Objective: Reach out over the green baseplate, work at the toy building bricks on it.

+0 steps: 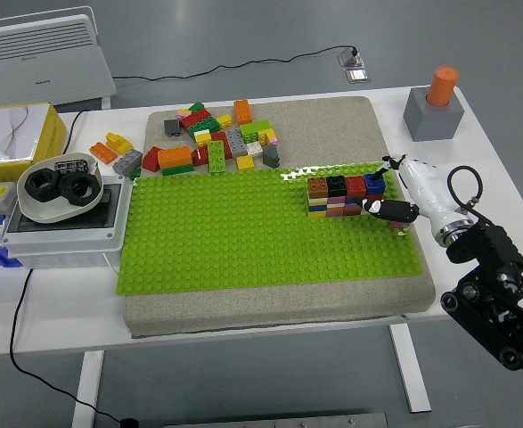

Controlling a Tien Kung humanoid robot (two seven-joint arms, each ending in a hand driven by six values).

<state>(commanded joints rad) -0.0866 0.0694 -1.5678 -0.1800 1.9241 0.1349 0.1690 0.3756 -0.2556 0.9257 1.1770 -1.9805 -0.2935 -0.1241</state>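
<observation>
A short wall of stacked toy bricks [346, 196] stands on the green baseplate [243, 236], near its far right corner. The wall shows brown, black, red and blue bricks along the top, with yellow, pink and dark layers beneath. The right hand [402, 193], white-shelled with dark fingers [388, 209], reaches in from the right edge and sits just beside the wall's right end. One dark finger stretches toward the lower bricks and seems to touch them; a pink brick shows just under it. Whether the fingers are pinching a brick or only pressing against the wall cannot be told from this view. The black arm behind the hand runs off toward the lower right corner.

The baseplate lies on a beige foam mat [270, 303] on the white tabletop [56, 321]. Well to the left of the fingers and farther from the robot, a loose pile of bricks [212, 143] in red, orange, yellow, green and grey lies on the mat just beyond the baseplate's far edge. Beyond the fingers, at the tabletop's far right, a grey block holds an orange peg [433, 102]. Far left of the fingers sit a grey box with a white bowl of black rings [58, 189] and a yellow box [16, 134]
</observation>
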